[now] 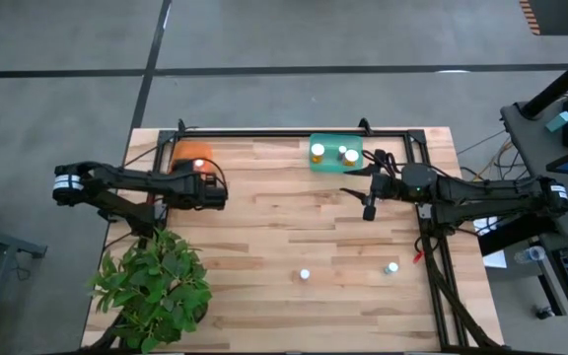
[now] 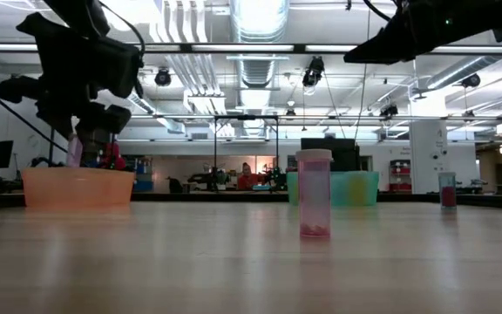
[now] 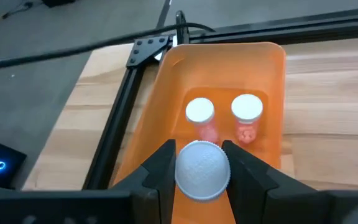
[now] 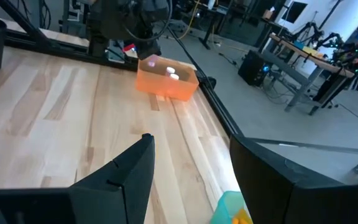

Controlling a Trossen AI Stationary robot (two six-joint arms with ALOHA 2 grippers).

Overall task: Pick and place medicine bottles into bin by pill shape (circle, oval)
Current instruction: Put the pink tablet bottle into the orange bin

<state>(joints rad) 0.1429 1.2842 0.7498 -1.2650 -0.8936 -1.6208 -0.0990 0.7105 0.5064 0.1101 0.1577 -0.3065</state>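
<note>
Bottle clamped in left end effector above orange bin; right end effector wide, empty.

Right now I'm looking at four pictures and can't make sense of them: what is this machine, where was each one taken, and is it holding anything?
It is a robot with two dark arms at a wooden table. One picture looks straight down, one looks level across the tabletop, and two come from cameras on the wrists. The left end effector is shut on a medicine bottle with a white cap, held over the orange bin, where two bottles already stand. The right end effector is open and empty, near the green bin, which holds three bottles. Two more bottles stand loose on the table, and a potted plant sits at one corner.
</note>
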